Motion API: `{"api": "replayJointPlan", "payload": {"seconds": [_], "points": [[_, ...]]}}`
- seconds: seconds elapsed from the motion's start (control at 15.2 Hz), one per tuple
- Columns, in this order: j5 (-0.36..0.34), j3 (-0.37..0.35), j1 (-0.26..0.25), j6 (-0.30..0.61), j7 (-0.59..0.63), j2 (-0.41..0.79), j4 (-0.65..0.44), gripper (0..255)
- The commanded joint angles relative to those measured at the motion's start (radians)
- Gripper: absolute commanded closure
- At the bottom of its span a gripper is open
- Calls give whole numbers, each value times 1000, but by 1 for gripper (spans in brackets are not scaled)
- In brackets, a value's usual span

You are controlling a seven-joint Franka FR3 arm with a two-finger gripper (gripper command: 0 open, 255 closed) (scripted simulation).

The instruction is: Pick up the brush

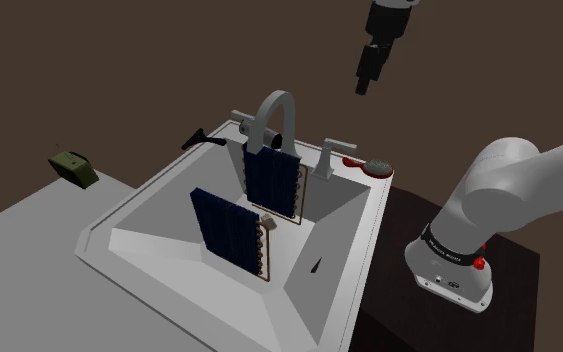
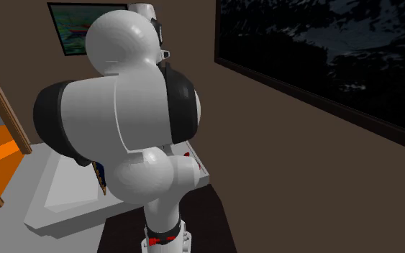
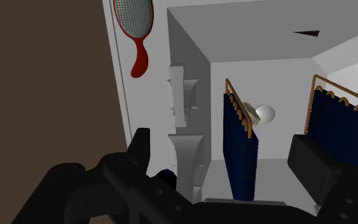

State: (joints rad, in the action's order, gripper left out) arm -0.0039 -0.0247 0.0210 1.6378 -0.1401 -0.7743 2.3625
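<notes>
A red-framed brush (image 1: 374,166) with a grey bristle face lies flat on the white sink's rim (image 1: 367,220), at the back corner just right of the tap lever in the shoulder view. My black gripper (image 1: 365,84) hangs high above that corner, pointing down, well clear of the brush. In the wrist view the brush (image 3: 135,28) lies far ahead of the gripper (image 3: 225,159), beyond its left finger, with the handle pointing back toward me. The fingers (image 3: 139,151) stand wide apart with nothing between them.
A grey arched faucet (image 1: 274,115) and a lever (image 1: 331,155) stand on the back rim. Two dark blue racks (image 1: 272,180) (image 1: 231,232) with brown frames stand in the basin. A green object (image 1: 74,167) lies on the counter at the shoulder view's left. The arm (image 2: 121,115) blocks the second exterior view.
</notes>
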Motion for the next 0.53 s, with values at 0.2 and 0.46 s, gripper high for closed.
{"api": "replayJointPlan", "payload": {"seconds": [0.2,0.46], "points": [[-21,37,0,62,-64,-4,90,0],[-55,89,4,150,-149,7,197,0]]}}
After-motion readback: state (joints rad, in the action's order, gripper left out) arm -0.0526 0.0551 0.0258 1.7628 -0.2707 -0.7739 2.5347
